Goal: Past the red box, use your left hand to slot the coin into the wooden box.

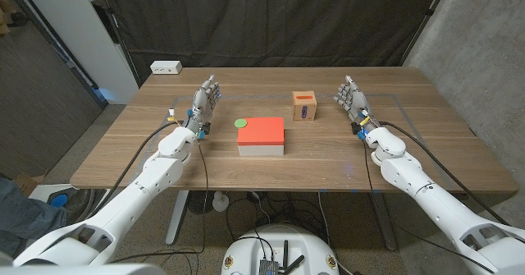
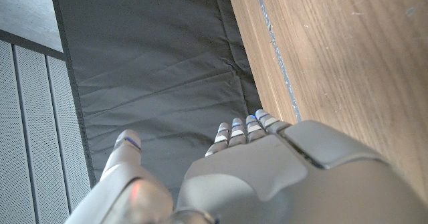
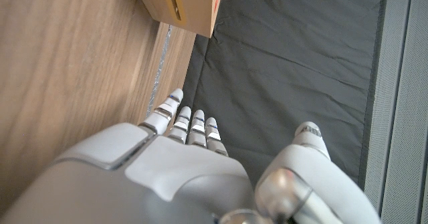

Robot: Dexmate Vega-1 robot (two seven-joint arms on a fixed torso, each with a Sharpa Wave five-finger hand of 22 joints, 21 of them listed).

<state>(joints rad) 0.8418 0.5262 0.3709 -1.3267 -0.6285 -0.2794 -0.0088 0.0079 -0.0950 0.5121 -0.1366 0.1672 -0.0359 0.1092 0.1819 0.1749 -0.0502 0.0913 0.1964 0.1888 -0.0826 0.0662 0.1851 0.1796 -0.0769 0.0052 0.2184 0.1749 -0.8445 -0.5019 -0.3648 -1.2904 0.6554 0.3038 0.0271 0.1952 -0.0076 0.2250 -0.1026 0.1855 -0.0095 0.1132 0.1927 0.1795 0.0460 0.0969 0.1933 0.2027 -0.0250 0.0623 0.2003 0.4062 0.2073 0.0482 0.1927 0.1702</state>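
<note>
Left hand: the left hand (image 1: 204, 103) is held on its edge above the table's left side, fingers apart and reaching away from the robot, nothing in it. From its own wrist camera, the hand (image 2: 267, 177) shows its palm, with fingertips (image 2: 235, 129) pointing at the dark curtain (image 2: 154, 70).
Right hand: the right hand (image 1: 354, 101) is held the same way above the right side, fingers spread and empty. The wrist camera looks along its palm (image 3: 174, 170).
Coin: a small green coin (image 1: 241, 123) lies flat on top of the red box, at its far left corner, near the left hand.
Red box: the red box (image 1: 262, 135) sits mid-table between the two arms, red on top with pale sides.
Wooden box: the wooden box (image 1: 304, 106) stands farther back and to the right of the red box, slot facing the robot; it sits closer to the right hand. In the right wrist camera, the box (image 3: 180, 3) shows its slot.
Table: wooden table (image 1: 328, 164); a white power strip (image 1: 166, 66) sits at its far left corner.
</note>
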